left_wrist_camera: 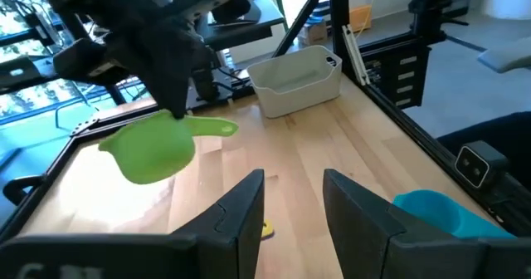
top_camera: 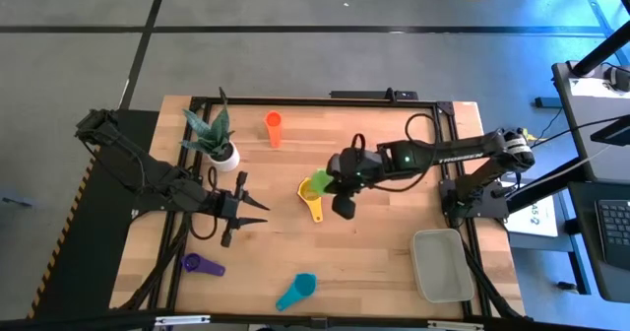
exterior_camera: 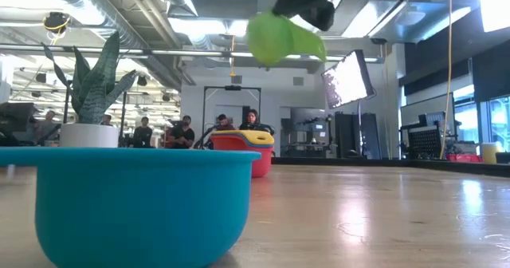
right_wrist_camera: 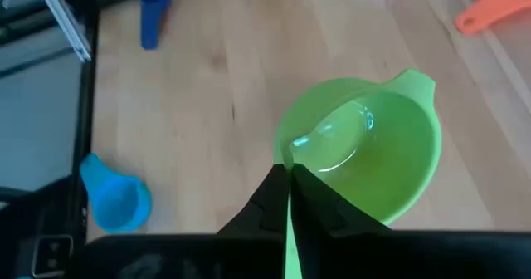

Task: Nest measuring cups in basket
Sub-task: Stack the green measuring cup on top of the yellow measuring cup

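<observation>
My right gripper [top_camera: 335, 185] hangs over the middle of the table, shut on the green measuring cup [top_camera: 320, 182], which also shows high in the low view [exterior_camera: 279, 37] and in the left wrist view [left_wrist_camera: 149, 150]. Below it the yellow cup [top_camera: 311, 201] sits nested in the red cup [exterior_camera: 243, 158] on the wood. My left gripper [top_camera: 248, 209] is open and touches nothing, left of those cups and near the plant pot. The orange cup [top_camera: 274, 127] lies near the far edge, and the purple cup [top_camera: 202, 264] and teal cup [top_camera: 297, 290] lie near the front edge. The basket [top_camera: 441, 264] stands at the near right corner. My right gripper pinches the green cup's flat handle [right_wrist_camera: 286, 225] between its two fingers, close to the bowl. The fingers slant down from above and from the table's right. The cup is lifted clear of the table, its mouth [right_wrist_camera: 365, 150] open toward the wrist camera and its bowl tilted.
A white plant pot [top_camera: 224, 155] with a spiky plant stands at the far left, just beyond my left gripper. A black frame rail runs along the table's edges. Bare wood lies between the nested cups and the basket. People sit in the room behind the table.
</observation>
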Controlling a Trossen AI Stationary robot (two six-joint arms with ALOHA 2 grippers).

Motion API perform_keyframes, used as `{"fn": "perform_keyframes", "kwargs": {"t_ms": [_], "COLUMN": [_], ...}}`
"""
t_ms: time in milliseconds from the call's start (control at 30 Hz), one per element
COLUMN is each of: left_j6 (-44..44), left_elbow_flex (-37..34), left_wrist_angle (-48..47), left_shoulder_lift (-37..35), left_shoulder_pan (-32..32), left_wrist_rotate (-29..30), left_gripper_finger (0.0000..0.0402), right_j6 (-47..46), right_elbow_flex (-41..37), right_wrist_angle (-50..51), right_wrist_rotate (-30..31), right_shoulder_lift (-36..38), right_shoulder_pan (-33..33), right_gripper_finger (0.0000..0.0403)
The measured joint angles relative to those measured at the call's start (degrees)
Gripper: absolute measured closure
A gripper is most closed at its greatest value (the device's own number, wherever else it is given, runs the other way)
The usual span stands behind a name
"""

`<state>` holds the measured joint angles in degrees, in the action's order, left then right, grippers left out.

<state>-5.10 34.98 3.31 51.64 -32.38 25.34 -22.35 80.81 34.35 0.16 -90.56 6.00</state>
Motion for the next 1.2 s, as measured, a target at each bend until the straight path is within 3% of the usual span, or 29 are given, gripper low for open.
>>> {"fn": "perform_keyframes", "kwargs": {"t_ms": [200,333,467,767,1200], "left_j6": [0.0,0.4,1.9,4.6,5.0], "left_elbow_flex": [0.0,0.0,0.0,0.0,0.0], "left_wrist_angle": [-0.5,-1.8,-3.2,-3.6,-5.5], "left_shoulder_lift": [0.0,0.0,0.0,0.2,0.2], "left_shoulder_pan": [0.0,-0.1,-0.8,-1.8,-2.1], "left_wrist_rotate": [0.0,0.0,0.4,6.2,7.1], "left_gripper_finger": [0.0282,0.0282,0.0282,0.0282,0.0282], "right_j6": [-0.1,1.0,1.4,-4.0,-3.5], "right_elbow_flex": [1.4,6.8,12.0,17.3,29.5], "right_wrist_angle": [-9.1,-0.4,7.7,13.0,24.3], "right_wrist_rotate": [-7.3,-8.8,-5.9,-9.6,-9.5], "right_shoulder_lift": [-7.2,-13.6,-16.8,-20.6,-29.7], "right_shoulder_pan": [-2.4,-4.5,-5.8,-7.4,-6.5], "right_gripper_finger": [0.0403,0.0403,0.0403,0.0403,0.0403]}}
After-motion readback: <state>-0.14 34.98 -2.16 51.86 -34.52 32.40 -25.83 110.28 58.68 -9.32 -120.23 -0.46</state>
